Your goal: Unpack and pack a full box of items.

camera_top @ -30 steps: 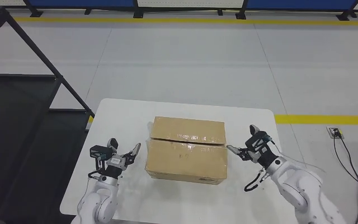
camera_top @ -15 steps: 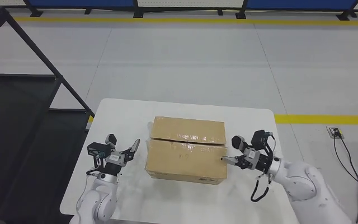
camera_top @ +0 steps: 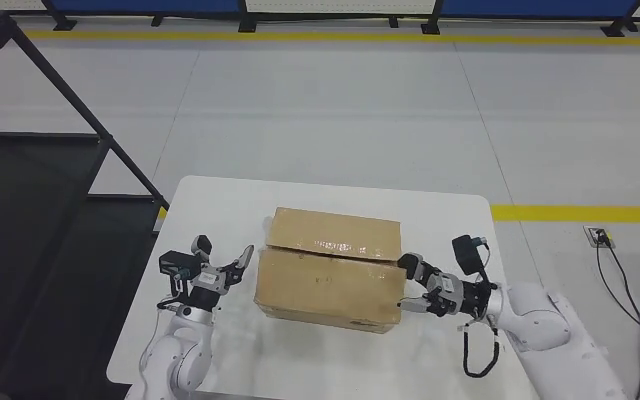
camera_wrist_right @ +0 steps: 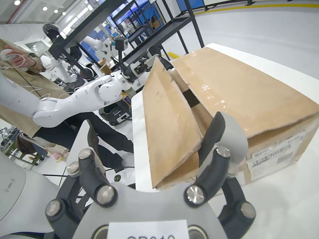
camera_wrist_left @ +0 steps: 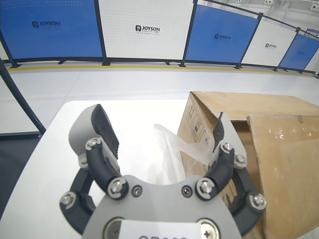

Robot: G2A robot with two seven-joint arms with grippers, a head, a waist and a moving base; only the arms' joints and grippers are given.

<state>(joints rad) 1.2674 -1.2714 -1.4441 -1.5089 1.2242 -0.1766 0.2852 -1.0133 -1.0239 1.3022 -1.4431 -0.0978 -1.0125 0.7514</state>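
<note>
A brown cardboard box (camera_top: 330, 268) lies in the middle of the white table (camera_top: 225, 205). Its two long top flaps are slit apart, and the near flap (camera_wrist_right: 167, 115) stands a little raised. My right gripper (camera_top: 410, 283) is open at the box's right end; the near flap's edge sits between its fingers, one finger (camera_wrist_right: 219, 130) under the flap. My left gripper (camera_top: 222, 270) is open beside the box's left end (camera_wrist_left: 197, 125), a small gap away. A loose strip of clear tape (camera_wrist_left: 184, 145) hangs from that end by my left gripper (camera_wrist_left: 159, 123).
A black metal rack (camera_top: 60, 200) stands off the table's left side. Bare table surface lies behind the box and along its left. The table's front edge is well behind both grippers.
My right gripper has swung left from beside the table's right edge onto the box's right end. The box has shifted slightly left. The left gripper has hardly moved.
</note>
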